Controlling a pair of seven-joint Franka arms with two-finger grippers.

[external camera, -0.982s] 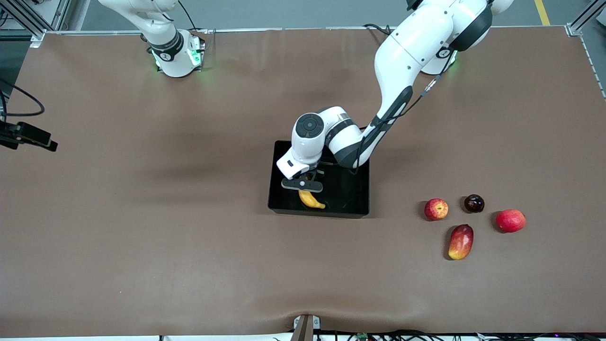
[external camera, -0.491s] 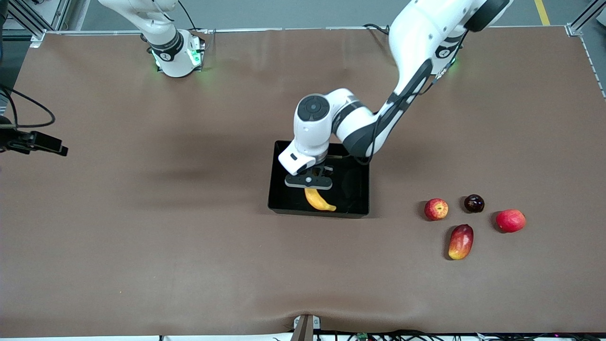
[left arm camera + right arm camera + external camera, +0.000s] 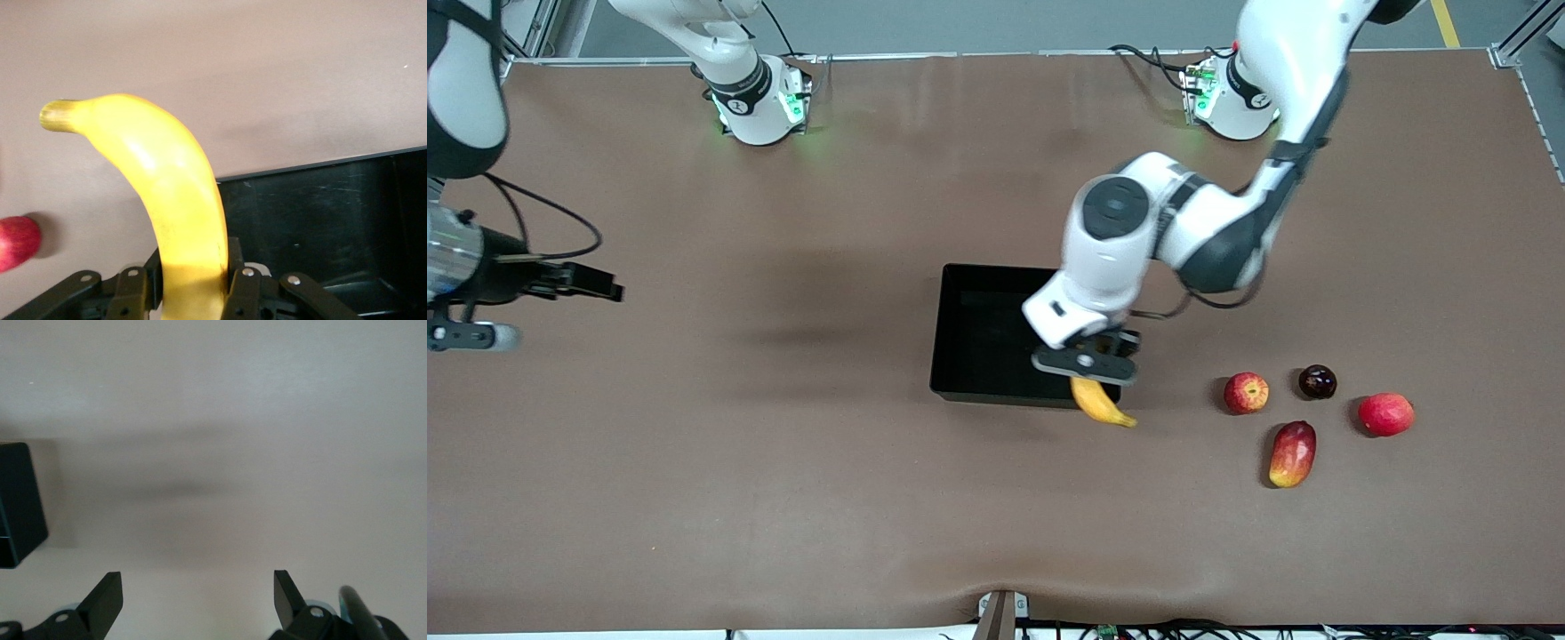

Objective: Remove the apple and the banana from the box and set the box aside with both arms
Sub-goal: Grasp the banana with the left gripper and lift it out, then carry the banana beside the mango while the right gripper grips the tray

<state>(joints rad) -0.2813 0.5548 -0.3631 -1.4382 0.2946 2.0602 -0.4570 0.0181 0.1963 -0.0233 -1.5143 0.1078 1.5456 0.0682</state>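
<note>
Front view: scanning from the right arm's end of the table (image 3: 783, 498) to the left arm's end.
Right gripper (image 3: 198, 595): over bare table near the edge at the right arm's end, well apart from the box; jaws spread wide, nothing between them; this arm is moving in toward the box.
Box (image 3: 980, 342): black bin about mid-table, interior looks empty; no fruit seen inside.
Left gripper (image 3: 1085, 363): over the box corner nearest the front camera on the left arm's side; clamped on the banana.
Banana (image 3: 1100, 404): held up in the air by one end, free end hanging out past the box wall over the table; left wrist view shows fingers (image 3: 245, 291) pinching its thick lower part, stem tip (image 3: 57, 115) free.
Apple (image 3: 1246, 392): already out, on the table toward the left arm's end, beside a dark round fruit (image 3: 1317, 381), mango (image 3: 1292, 453) and plain red fruit (image 3: 1385, 414).
Banana handling (judgement): light, firm skin, smooth and curved, may swing or pivot in an end pinch; mid-body grip is steadier.
Box handling (judgement): stiff, light, glossy walls likely slippery; take opposite walls at the rim, one arm each.
Stage (judgement): banana leaving box, set-down pending; box move not yet begun.
</note>
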